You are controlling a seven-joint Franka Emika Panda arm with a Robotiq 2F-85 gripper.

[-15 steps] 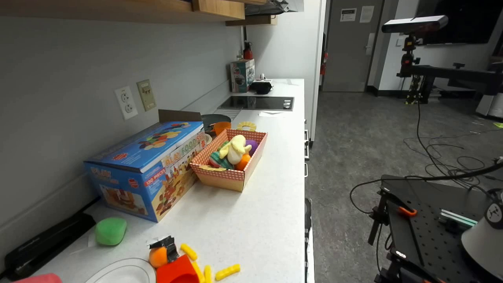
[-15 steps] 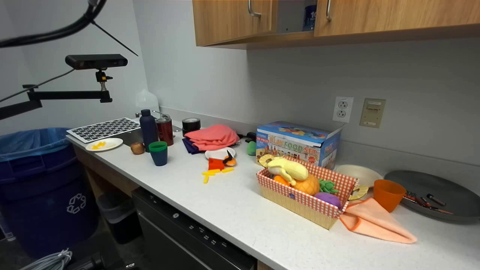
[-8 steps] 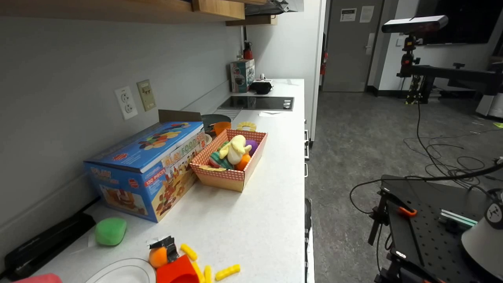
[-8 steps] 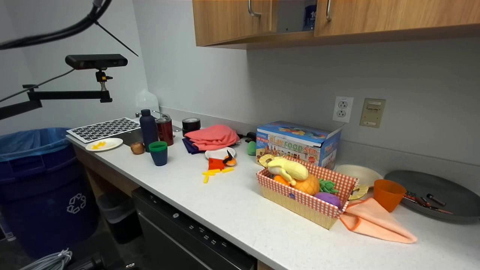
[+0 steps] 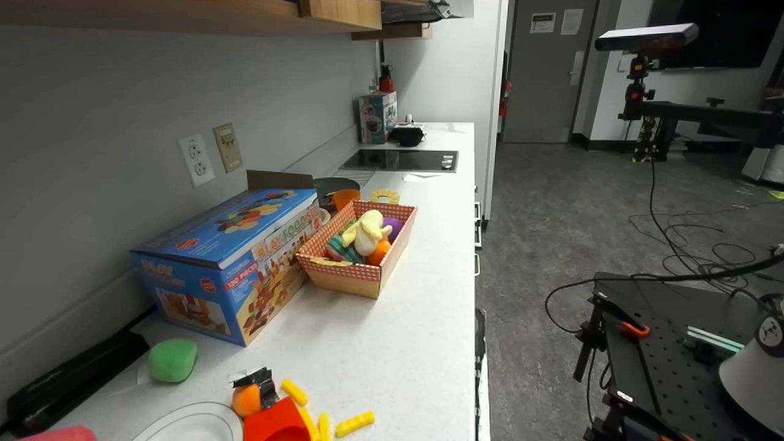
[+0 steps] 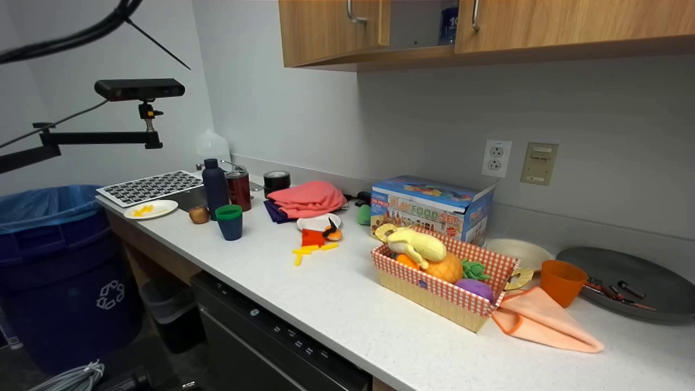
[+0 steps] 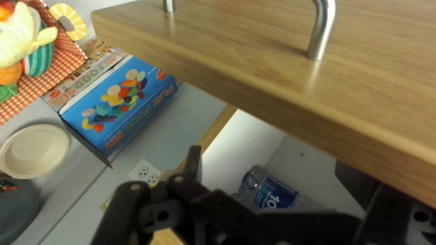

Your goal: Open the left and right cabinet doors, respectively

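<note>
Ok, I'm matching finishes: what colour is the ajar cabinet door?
Light brown wood grain; the door shows best in the wrist view.

In an exterior view, a shadowed grey wall (image 5: 122, 110) rises at ten o'clock, white countertop (image 5: 404, 343) at six, dark mottled floor (image 5: 551, 226) at three, a closed grey door (image 5: 545, 79) between one and two.

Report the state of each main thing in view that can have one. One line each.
Left cabinet door, partly open.
Right cabinet door, shut.
Jaws, standing apart.
Dishwasher, shut.
Room door, shut.
Cooktop, cannot tell whether on.
Play food box, a flap sticking out.
Fruit basket, uncovered, holding toy food.
Recycling bin, uncovered, lined.
Navy bottle, upright, capped.
Orange cup, upright.
Coral cloth, heaped.
</note>
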